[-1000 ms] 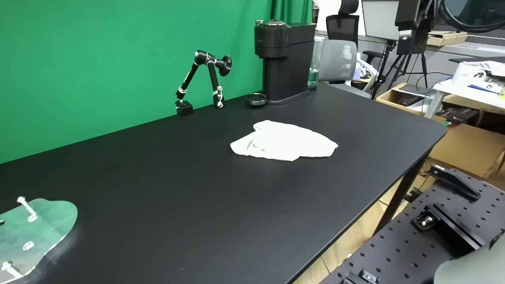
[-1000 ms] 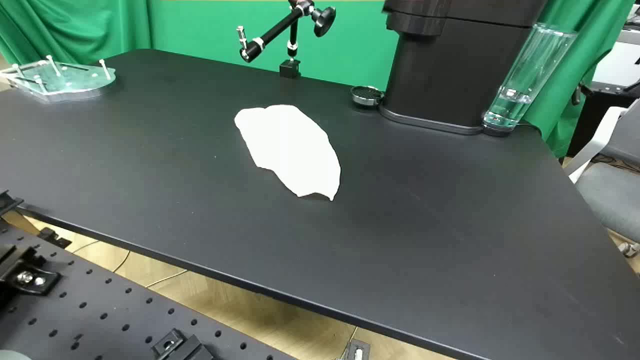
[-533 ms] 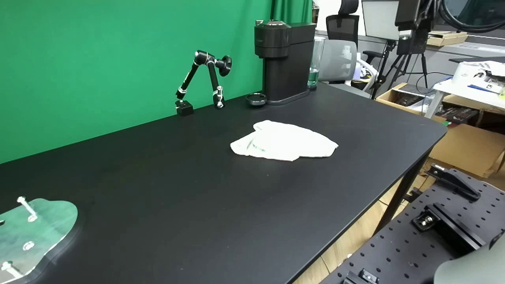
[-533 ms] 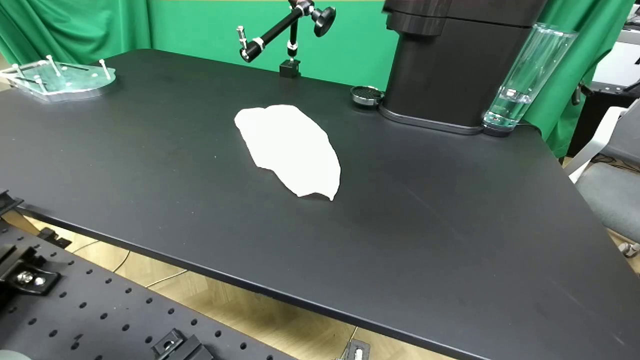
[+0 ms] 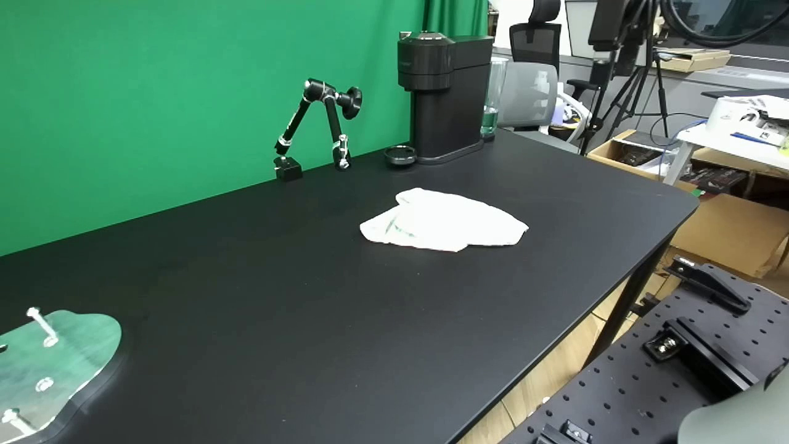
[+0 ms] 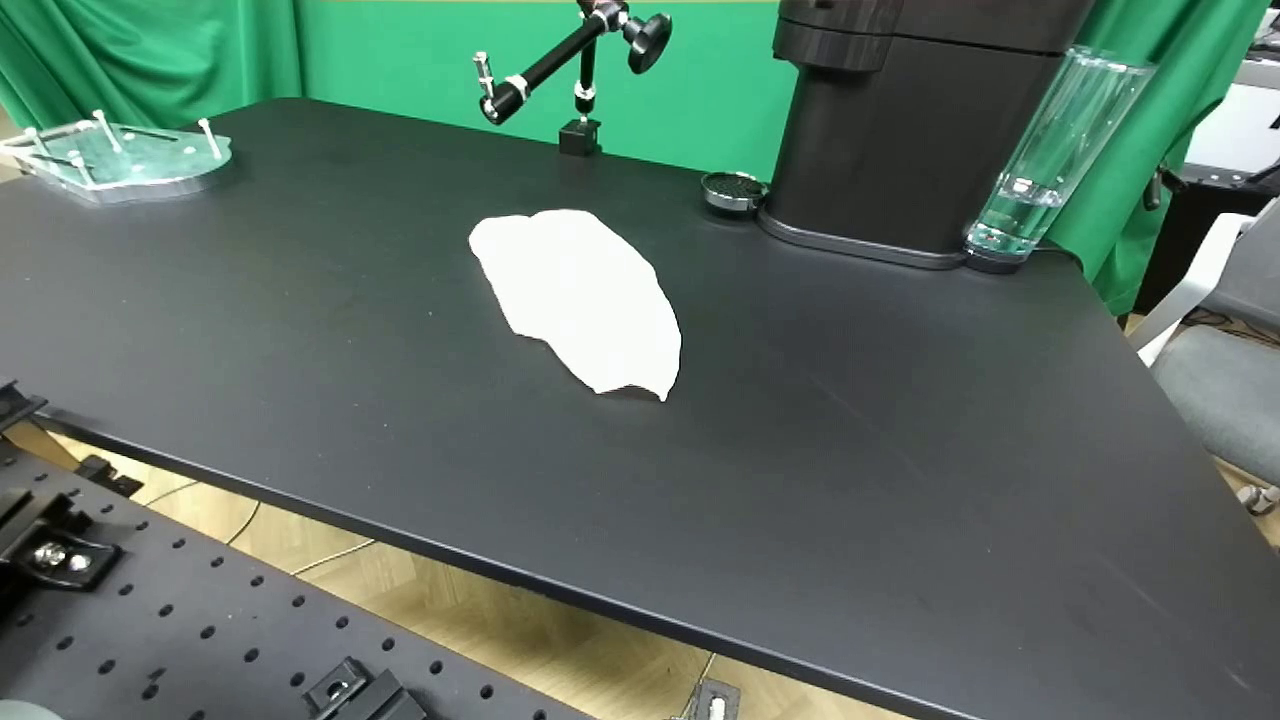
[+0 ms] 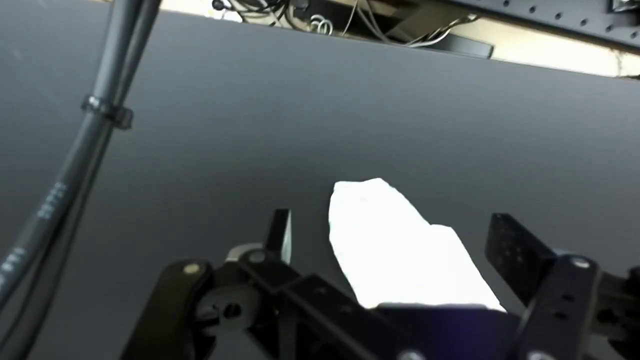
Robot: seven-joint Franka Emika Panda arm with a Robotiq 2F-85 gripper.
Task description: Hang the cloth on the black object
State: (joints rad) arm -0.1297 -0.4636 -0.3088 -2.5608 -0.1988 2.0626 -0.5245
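Note:
The white cloth [image 5: 445,222] lies crumpled and flat on the black table. It also shows in an exterior view [image 6: 585,300] and in the wrist view [image 7: 400,250]. A black jointed stand arm [image 5: 320,92] with a knob and a small block base stands at the table's back edge by the green backdrop. It shows in an exterior view too [image 6: 555,65]. My gripper [image 7: 392,216] is open and empty, its fingers wide apart in the wrist view. The cloth appears between and below them, untouched. A dark end part of my arm [image 5: 607,24] shows at the top right of an exterior view.
A black coffee machine [image 5: 441,98] with a clear water tank [image 6: 1050,165] stands at the back, a small round dish [image 6: 733,192] beside it. A clear plate with pegs [image 5: 61,351] lies at the table's far end. A cable [image 7: 95,130] runs along my wrist.
The dark end part of my arm has shifted left at the top right of an exterior view within the last half second. The cloth and the stand arm have not moved.

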